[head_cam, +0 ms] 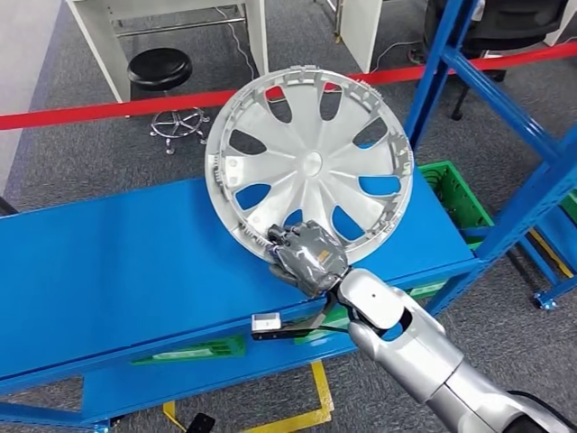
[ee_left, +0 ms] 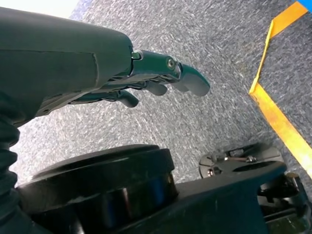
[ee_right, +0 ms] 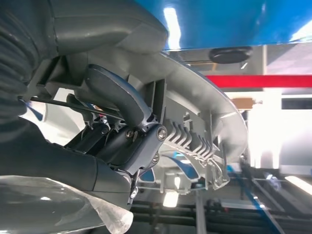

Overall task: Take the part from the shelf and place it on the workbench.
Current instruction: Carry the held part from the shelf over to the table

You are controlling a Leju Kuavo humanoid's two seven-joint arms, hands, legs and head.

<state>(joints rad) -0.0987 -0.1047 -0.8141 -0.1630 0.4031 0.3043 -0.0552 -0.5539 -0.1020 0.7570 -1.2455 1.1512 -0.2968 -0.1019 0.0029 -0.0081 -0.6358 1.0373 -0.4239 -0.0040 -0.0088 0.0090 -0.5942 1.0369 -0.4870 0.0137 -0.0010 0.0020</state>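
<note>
The part is a large silver wheel cover (head_cam: 309,162) with several oval cut-outs. It is tilted, its near rim over the blue shelf top (head_cam: 115,271) and its far rim raised. My right hand (head_cam: 307,255) grips its near rim, and the right wrist view shows the fingers (ee_right: 117,97) hooked around the ribbed grey rim (ee_right: 191,136). My left hand (ee_left: 154,80) hangs over grey carpet with its fingers slightly spread and nothing in them.
A blue shelf frame (head_cam: 489,135) stands at the right with a green crate (head_cam: 456,194) beneath it. A red barrier tape (head_cam: 102,110) runs behind the shelf, with a black stool (head_cam: 163,77) and white desk beyond. Yellow floor tape (head_cam: 320,397) lies below.
</note>
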